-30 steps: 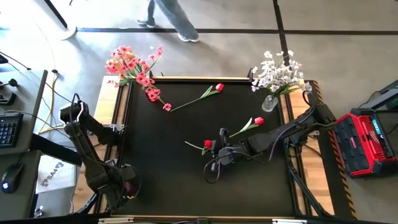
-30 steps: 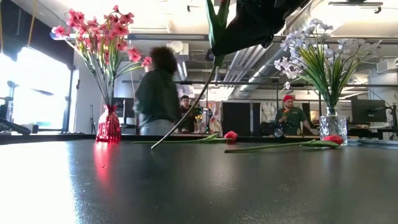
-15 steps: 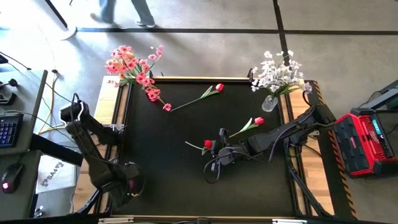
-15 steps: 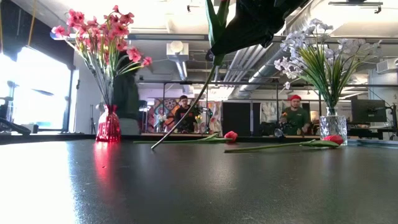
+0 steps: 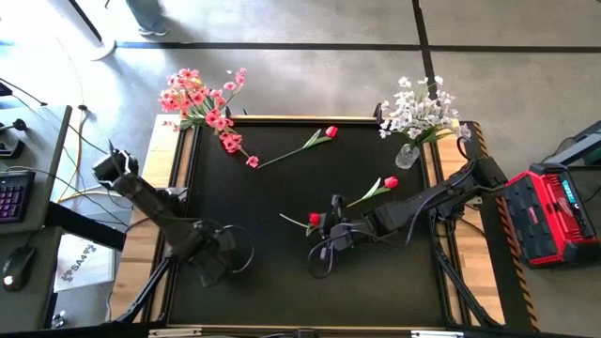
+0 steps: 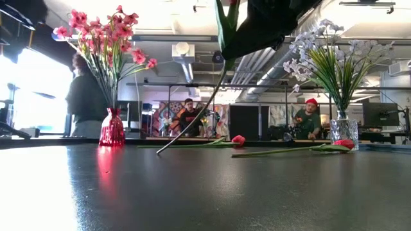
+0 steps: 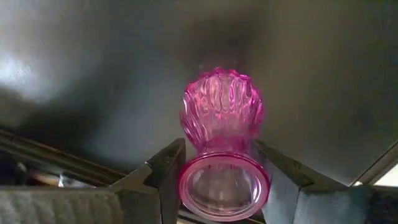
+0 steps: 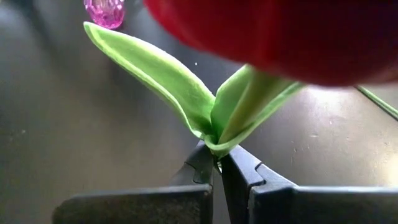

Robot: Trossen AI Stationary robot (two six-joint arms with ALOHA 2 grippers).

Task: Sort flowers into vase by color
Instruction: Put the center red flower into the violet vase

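Landmark: we place everything from the black table (image 5: 282,207).
Left gripper (image 5: 211,258): we have swung it in from beyond the table's near left edge, and it now hangs over the near left corner of the table.
Left claw: pinching a pink glass vase (image 7: 222,143) by its neck, one finger on each side; a second ago the fingers were wider, so this grip looks fresh to us.
Right gripper (image 5: 324,228): over the middle of the table, unmoved over the last second.
Right claw: pressed tight on a red tulip (image 8: 273,37) just under its leaves, the stem slanting down to the table in the low view.
Loose flowers: two more red tulips lie on the table, one (image 5: 319,138) by the far edge, one (image 5: 380,186) toward the right side.
Filled vases: pink sprays (image 5: 202,99) stand at the far left corner, white sprays (image 5: 418,113) at the far right corner.
Meaning for the task: we judge the pink glass vase is being brought in for the reds, so the held tulip awaits it.
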